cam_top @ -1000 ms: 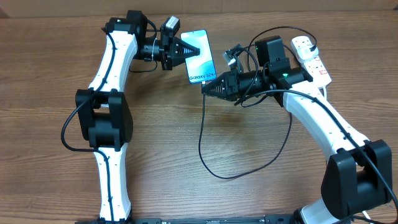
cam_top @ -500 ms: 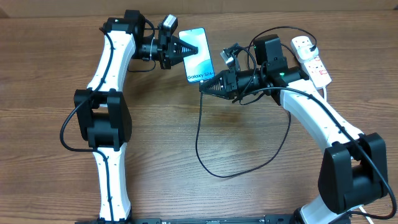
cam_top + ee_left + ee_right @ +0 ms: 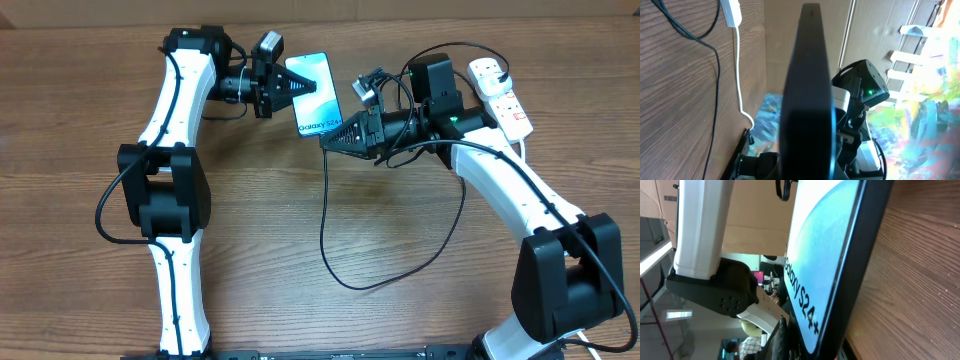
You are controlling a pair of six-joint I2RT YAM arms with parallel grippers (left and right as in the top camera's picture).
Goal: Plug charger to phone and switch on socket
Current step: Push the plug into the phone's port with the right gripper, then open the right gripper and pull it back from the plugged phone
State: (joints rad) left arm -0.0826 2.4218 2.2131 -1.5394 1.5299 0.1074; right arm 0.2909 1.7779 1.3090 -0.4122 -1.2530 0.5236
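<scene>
left gripper (image 3: 311,88) clamped on the upper end of the slim teal-screened, black-edged smartphone (image 3: 328,108), right gripper (image 3: 328,142) pinched closed on the tip of the thin black charger cable (image 3: 322,205) just at its lower end, where a skewed push could shove the smartphone loose or bend the connector.

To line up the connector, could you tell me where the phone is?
Overhead view, upper centre: the phone is gripped by the left claw, with the right claw at its Galaxy S24 end, left of the white power strip.
</scene>
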